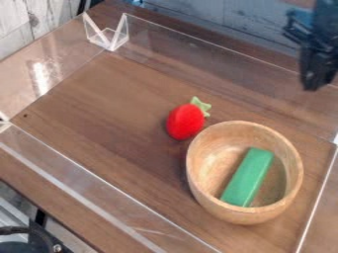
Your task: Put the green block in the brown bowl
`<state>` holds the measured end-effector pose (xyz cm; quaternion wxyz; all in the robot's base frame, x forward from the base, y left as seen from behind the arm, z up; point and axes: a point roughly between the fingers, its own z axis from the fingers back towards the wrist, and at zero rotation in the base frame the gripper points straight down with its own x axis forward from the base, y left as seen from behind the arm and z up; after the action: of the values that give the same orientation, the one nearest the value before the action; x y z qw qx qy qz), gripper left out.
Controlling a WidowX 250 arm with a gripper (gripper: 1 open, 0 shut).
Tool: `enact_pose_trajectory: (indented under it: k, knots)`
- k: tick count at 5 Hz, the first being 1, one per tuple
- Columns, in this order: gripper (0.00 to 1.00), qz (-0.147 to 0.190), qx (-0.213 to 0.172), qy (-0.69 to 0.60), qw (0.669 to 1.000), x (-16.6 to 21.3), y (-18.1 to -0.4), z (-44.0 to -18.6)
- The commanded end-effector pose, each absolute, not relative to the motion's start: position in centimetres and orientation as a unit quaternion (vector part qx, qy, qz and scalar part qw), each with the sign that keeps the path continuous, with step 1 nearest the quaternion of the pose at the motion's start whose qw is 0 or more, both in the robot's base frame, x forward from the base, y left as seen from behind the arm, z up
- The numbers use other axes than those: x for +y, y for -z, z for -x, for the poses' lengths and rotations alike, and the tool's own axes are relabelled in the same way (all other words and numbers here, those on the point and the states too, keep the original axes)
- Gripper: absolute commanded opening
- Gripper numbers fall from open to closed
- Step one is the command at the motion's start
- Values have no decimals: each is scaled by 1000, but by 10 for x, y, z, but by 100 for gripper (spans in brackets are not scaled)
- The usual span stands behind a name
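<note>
- The small bright green rectangular block (248, 177) lay inside the large round light-brown wooden bowl (203, 162), slanted across its floor.
- The dark gripper (315, 81) hung at the right edge, above and well apart from the bowl, fingers pinched together and empty.
- A red strawberry-shaped toy with a green top (187, 120) sat just beside the bowl's rim on the dark wooden tabletop (106, 109).
- No writing was legible.

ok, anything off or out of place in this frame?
Nothing stands out. The green block lies flat inside the brown bowl, the red strawberry toy sits upright beside the bowl, and the claw hangs shut near the right edge.
</note>
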<state>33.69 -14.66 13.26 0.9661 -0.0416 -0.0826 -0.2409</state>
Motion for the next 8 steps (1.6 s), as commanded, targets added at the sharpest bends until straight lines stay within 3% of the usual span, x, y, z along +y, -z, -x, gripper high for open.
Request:
enact_pose_trajectory:
  k: [1,2,5,8]
  knots:
    - [0,44,-112,232,965,-143,-153,-345]
    - [0,38,-107,228,967,-134,-157,-346]
    - [0,24,-92,176,980,-104,-147,-371]
    - [0,27,-86,135,987,-100,-117,-369]
